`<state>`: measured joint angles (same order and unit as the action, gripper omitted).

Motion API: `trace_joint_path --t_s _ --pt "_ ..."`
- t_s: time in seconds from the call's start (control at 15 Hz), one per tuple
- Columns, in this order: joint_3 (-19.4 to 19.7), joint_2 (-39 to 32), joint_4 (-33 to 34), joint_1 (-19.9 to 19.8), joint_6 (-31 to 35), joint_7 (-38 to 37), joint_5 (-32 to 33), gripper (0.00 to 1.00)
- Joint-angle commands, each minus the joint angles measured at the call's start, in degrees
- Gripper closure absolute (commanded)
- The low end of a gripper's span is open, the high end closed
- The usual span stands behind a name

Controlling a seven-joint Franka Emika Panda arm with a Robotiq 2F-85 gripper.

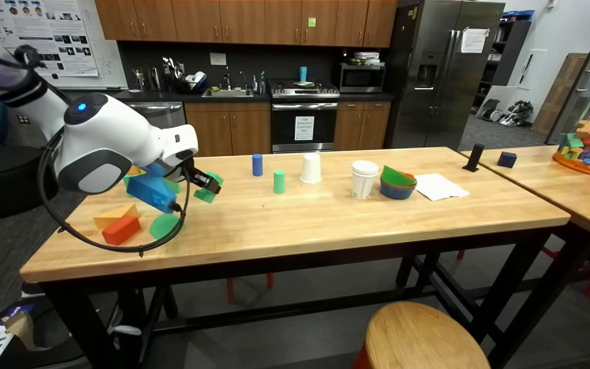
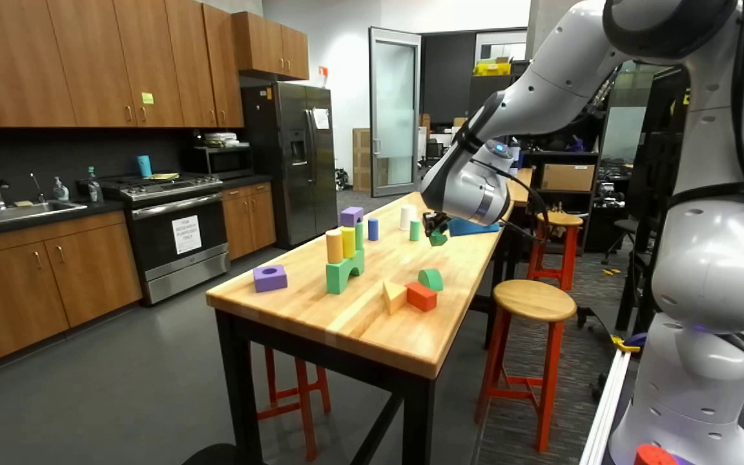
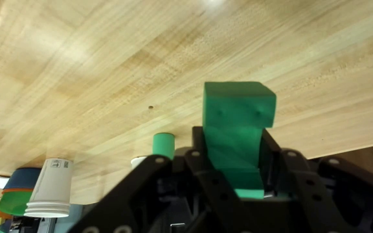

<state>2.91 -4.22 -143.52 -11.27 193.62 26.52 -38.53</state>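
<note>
Between jaws of gripper (image 3: pixel 232 133): green block (image 3: pixel 240 110), clamped, end jutting beyond.

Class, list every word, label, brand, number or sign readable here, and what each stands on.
"FOR RESEARCH PURPOSES ONLY": white paper sign on the black glass oven door.
Too small or blurred to read:
Large white wall poster.
White sheet on the dark steel refrigerator.
Print on the stacked white paper cups.
Any writing on the square yellow-green note.
</note>
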Motion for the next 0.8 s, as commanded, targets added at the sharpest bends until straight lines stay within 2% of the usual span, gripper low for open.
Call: trace_joint_path --t_s 0.0,0.07,0.13,0.2,0.27,0.33,0.6,0.73 --pt "-0.2 1.6 -0.6 0.1 -4.5 2.2 1.6 0.85" --pt "-1.3 2.9 -0.3 -0.3 -7.9 2.1 2.8 0.85" --pt "1.4 4.6 -0.9 1.9 -11.9 -6.0 12.7 0.85" --pt "-4.0 5.3 1.2 -0.3 -15.1 1.4 5.0 0.85" --pt "-4.9 6.2 2.1 0.3 -18.2 2.3 3.5 0.85" --pt "-5.8 6.5 3.5 1.2 -21.0 6.1 -0.8 0.85" --pt "-5.1 7.5 7.8 3.0 -35.8 24.2 -19.2 0.85" --pt "-3.8 7.2 8.1 2.0 -43.2 30.4 -23.3 0.85"
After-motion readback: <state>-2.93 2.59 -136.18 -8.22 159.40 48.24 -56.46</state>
